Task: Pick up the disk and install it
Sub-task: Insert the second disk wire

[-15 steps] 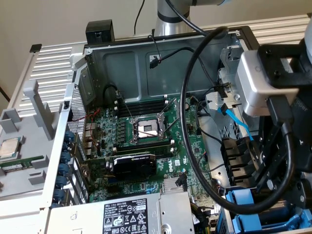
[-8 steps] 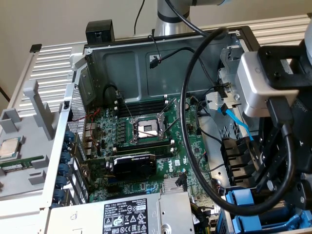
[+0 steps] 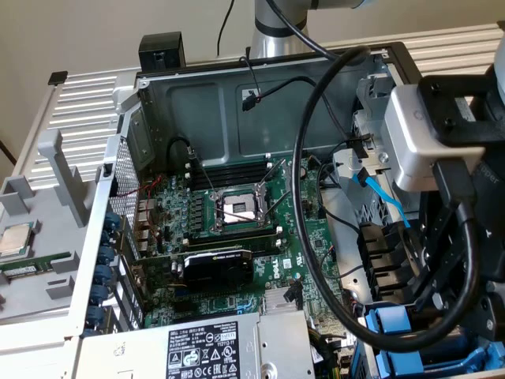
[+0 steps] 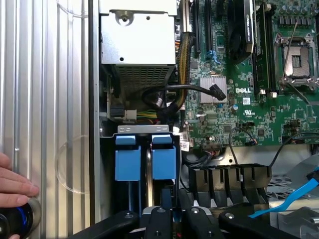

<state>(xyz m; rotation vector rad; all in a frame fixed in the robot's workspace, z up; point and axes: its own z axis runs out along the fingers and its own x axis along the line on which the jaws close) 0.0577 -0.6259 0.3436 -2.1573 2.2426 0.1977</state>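
Open PC case on a ribbed metal table. The arm comes in from the exterior view's right, w/ a grey camera block on the wrist and a thick black cable looping down in front of the board.

Gripper sits low over the drive bay in the case corner, near the power supply. Its black body shows along the wrist view's edge. Jaws: can't tell if spread or pinching, since the tips are hidden behind the gripper's own body.

Disk stands edge-on in the bay, right at the gripper. What shows of it is the bright blue frame: two blue tabs side by side w/ a thin metal edge between them. Metal face and label aren't visible. In the exterior view the blue frame parts sit at the bottom right, just under the wrist. Can't tell if the disk is fully seated.

Rest of the case:
- Green board w/ open CPU socket in the middle and a black card just below it.
- Power supply w/ its black-and-white label next to the bay.
- Flat blue cable hangs near the black slots beside the bay.
- Small silver chip lies outside the case, on a grey tray at the exterior view's left, well apart from the gripper.

A person's hand rests on the table by a black knob w/ a blue ring, outside the case.
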